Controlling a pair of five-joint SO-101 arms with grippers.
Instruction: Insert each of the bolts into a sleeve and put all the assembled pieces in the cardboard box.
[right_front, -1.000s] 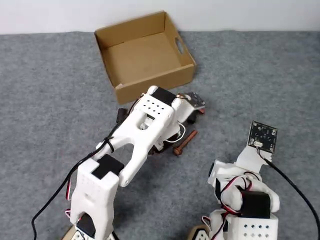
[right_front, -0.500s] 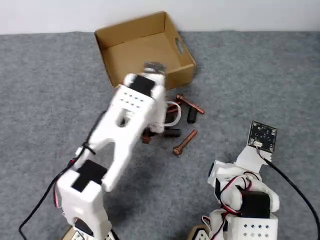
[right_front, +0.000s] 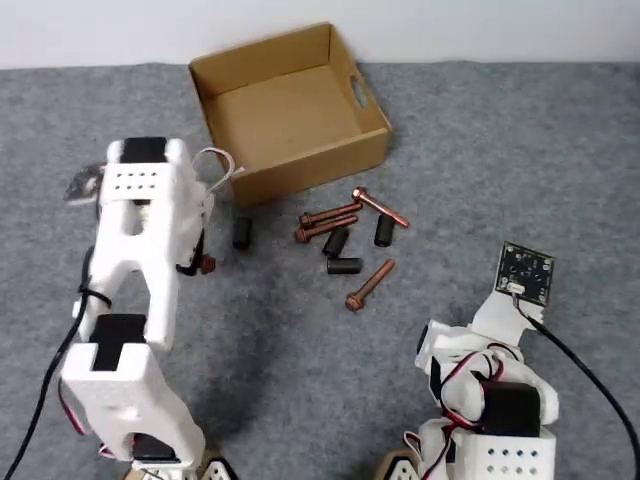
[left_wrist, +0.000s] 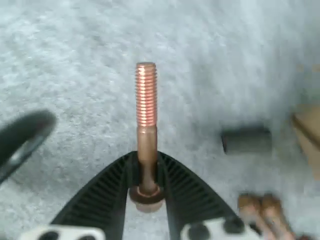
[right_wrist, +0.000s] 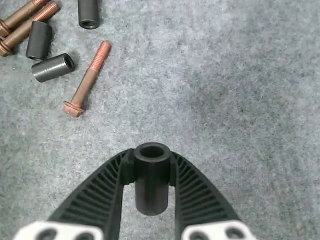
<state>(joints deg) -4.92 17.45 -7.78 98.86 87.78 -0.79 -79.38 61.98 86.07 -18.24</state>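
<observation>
My left gripper is shut on a copper bolt near its head, with the threaded end pointing away over the carpet. In the high view that bolt's head peeks out beside the left arm, left of the pile. My right gripper is shut on a black sleeve, held upright with its bore showing. The open cardboard box stands at the back. Several loose bolts and three black sleeves lie in front of it. One more sleeve lies apart, close to the left arm.
Grey carpet covers the table. The right arm stands at the front right, with bare carpet around it. Loose bolts and sleeves lie ahead of the right gripper.
The left arm swung from over the pile, past the box front, to the left side, carrying a bolt. The pile is uncovered now. The right arm has not moved.
</observation>
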